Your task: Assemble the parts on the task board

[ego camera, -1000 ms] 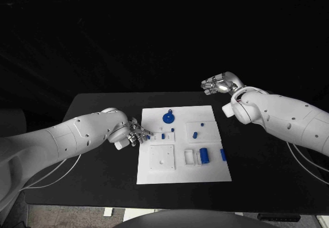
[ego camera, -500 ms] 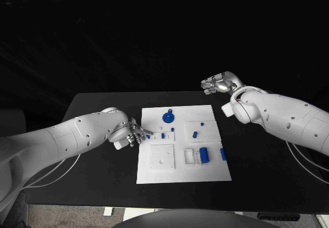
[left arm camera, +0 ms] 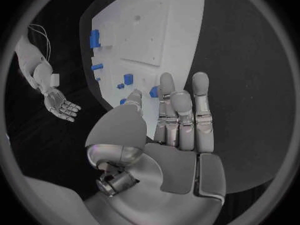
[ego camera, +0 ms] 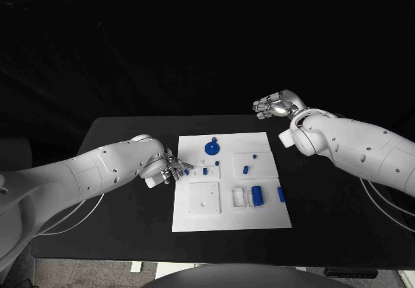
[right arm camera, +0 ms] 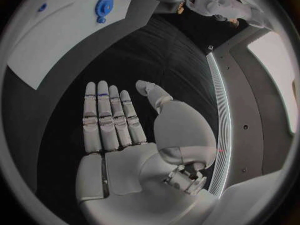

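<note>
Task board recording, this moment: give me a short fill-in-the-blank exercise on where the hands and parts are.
1. The left hand is at the task board's ____ edge, as the head view shows it.
2. The right hand is raised beyond the board's far right corner and holds ____.
3. The round gear lies near the board's ____ edge.
4. The colour of the parts is ____.

Missing words: left; nothing; far; blue

head cam overhead, wrist cams close
</note>
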{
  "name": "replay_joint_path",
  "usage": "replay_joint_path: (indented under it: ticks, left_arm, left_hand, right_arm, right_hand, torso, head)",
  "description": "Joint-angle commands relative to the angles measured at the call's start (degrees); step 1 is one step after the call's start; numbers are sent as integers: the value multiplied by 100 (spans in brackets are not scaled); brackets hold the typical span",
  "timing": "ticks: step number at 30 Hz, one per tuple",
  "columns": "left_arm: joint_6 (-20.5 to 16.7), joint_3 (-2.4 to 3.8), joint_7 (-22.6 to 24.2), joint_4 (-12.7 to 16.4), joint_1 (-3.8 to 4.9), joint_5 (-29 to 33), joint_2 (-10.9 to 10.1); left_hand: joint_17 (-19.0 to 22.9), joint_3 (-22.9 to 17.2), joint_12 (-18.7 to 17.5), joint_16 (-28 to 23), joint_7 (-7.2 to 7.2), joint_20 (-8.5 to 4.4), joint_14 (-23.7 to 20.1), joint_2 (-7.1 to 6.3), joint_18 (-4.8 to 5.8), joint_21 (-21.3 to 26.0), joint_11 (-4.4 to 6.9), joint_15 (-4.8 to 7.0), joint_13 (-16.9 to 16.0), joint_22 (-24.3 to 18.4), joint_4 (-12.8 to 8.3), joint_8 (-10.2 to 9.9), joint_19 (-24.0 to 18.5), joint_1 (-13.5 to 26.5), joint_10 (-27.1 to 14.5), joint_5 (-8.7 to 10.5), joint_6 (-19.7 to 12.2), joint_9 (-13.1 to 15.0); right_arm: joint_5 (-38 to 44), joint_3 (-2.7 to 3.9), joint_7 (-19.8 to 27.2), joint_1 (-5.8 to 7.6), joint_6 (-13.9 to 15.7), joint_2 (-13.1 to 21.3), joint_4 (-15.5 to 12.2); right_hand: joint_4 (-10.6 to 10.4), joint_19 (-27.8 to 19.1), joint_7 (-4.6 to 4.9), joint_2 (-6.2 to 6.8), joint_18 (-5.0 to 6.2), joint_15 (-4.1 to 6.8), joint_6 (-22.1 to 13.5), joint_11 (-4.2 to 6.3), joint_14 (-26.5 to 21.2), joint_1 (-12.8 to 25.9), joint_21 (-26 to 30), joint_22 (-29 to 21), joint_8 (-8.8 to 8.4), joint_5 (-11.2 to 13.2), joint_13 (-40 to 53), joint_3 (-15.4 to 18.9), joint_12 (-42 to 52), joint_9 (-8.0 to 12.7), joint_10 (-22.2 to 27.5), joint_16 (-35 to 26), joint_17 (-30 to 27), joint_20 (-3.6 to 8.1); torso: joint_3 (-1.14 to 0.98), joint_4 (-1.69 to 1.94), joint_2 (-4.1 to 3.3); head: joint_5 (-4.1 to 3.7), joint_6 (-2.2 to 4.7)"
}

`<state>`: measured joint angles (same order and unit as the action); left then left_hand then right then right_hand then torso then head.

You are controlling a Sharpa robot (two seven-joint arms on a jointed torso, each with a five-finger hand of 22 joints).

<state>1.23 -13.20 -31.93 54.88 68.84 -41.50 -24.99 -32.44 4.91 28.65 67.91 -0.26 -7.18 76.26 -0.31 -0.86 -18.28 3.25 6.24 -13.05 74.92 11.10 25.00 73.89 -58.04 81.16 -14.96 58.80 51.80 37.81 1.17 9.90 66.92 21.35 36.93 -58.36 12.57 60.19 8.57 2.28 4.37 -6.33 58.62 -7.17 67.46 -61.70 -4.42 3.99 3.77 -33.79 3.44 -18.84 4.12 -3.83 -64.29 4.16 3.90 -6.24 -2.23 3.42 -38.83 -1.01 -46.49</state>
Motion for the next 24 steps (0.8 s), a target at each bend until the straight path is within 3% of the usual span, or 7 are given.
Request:
replay_joint_path:
  ticks: [1,10,24]
  left_arm:
    - [50,0,-64,-63,4,-38,63]
    - [163,-6,-109,-208,1,-52,166]
    - [298,-12,-139,-342,-7,-58,242]
  left_hand:
    - [18,62,35,34,-5,-30,-28,99,21,-32,14,15,-4,112,-28,77,-10,-7,-47,-5,-50,31]
    - [47,183,47,50,0,-24,-51,288,21,-42,9,10,8,114,-203,92,-25,-46,-69,-56,-78,-14]
    - [59,209,63,78,-5,-25,-63,458,23,-54,12,11,8,114,-434,105,-37,-127,-75,-102,-80,-32]
  right_arm:
    - [2,1,45,-2,-74,-10,-6]
    - [-8,1,42,-3,-72,-7,-24]
    - [-12,1,41,-2,-67,-1,-38]
  right_hand:
    - [-13,-49,15,50,17,-11,-12,-11,-37,-15,11,-9,-18,-40,-8,19,-22,7,37,-27,-9,-10]
    - [-13,-49,15,50,17,-11,-12,-11,-37,-15,11,-9,-18,-40,-8,19,-22,7,37,-27,-9,-10]
    - [-13,-49,15,50,17,-11,-12,-11,-37,-15,11,-9,-18,-40,-8,19,-22,7,37,-27,-9,-10]
  torso:
    - [0,-4,0]
    - [-3,-3,-3]
    - [-2,0,1]
  head:
    - [0,9]
    - [-8,-3]
    - [-25,-35]
